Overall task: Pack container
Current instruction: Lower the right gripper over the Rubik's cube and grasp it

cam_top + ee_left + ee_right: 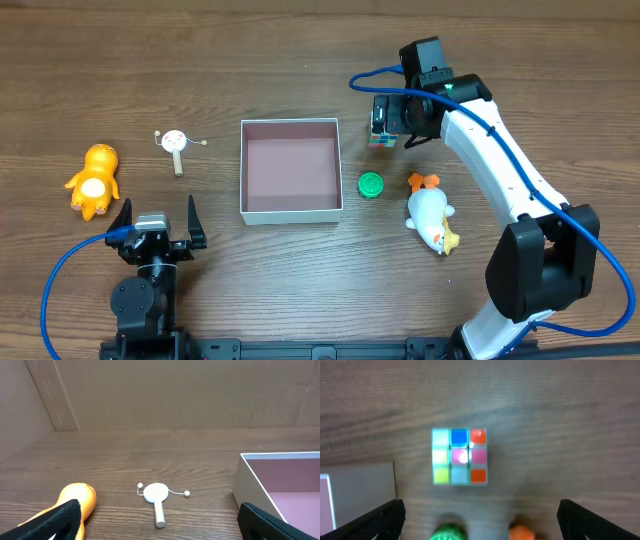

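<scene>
— What is shown of the container (290,166)?
— A square, shallow box is seen, with thin white walls and a dull pinkish-mauve inside. It is set flat on the table (300,300), open side up.
— And where is it placed?
— Near the middle of the overhead view, its edges roughly squared to the picture. Its whole floor is seen bare.

Overhead, the right gripper (388,122) covers most of the colour cube (380,141). The right wrist view blurs it and crops a green cap (447,533) and an orange piece (522,533) at the bottom.
</scene>
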`<state>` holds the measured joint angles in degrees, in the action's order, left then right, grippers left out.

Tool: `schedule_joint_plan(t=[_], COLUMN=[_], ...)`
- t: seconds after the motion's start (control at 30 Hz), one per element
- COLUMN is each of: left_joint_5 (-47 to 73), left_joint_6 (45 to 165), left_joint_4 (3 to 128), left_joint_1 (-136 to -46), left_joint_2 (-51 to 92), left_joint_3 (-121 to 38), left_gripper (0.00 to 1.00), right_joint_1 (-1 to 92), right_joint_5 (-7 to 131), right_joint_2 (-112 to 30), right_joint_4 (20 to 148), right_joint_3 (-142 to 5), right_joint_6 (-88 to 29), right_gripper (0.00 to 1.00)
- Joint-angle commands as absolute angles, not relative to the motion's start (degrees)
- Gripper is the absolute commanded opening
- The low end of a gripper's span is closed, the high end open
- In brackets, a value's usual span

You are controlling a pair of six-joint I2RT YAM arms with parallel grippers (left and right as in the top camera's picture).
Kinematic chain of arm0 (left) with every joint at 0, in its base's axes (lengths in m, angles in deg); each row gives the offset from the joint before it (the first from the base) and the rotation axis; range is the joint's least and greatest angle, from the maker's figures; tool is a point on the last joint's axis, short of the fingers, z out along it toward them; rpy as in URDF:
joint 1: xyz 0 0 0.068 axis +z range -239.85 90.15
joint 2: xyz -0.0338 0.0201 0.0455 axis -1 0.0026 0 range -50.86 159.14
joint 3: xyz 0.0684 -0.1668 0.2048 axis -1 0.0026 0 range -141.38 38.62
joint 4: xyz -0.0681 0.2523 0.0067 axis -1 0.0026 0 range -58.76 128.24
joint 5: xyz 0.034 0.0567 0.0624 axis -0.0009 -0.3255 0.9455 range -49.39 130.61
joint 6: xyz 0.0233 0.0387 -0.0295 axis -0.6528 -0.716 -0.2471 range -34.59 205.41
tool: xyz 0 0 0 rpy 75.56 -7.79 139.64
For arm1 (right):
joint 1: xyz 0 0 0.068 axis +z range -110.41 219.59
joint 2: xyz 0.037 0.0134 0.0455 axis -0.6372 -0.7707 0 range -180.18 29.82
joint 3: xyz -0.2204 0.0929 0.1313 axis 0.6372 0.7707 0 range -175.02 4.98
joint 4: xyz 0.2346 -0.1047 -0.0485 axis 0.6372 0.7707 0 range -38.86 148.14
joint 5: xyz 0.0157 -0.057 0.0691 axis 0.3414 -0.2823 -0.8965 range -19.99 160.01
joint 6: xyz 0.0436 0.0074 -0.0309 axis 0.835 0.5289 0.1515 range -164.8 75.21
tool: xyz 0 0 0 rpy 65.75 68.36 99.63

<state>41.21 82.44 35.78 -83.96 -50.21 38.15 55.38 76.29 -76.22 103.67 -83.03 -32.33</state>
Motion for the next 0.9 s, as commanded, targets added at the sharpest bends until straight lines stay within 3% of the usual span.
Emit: schedule_joint_plan(t=[0.0,0.37,0.87], left_joint_5=[40.38,40.38,40.38], left_joint_6=[82.82,82.82,82.82], left_joint_4=[35.69,35.69,35.69], left_joint_1=[-83.87,-83.87,-83.87], left_joint_2=[-50.59,-50.59,-50.59], left_joint_3=[38.34,38.34,38.34], left_gripper=[1.0,1.0,1.0], right_joint_1=[55.6,55.73,55.71], right_joint_5=[80.62,73.63,74.79], right_joint_2=[-75.87,-79.71,-85.35], right_joint_4=[102.16,99.63,97.33], right_joint_3=[-84.18,-84.18,-84.18], right_joint_6=[-34.82,-28.02,-32.85], right_gripper=[1.0,1.0,1.0])
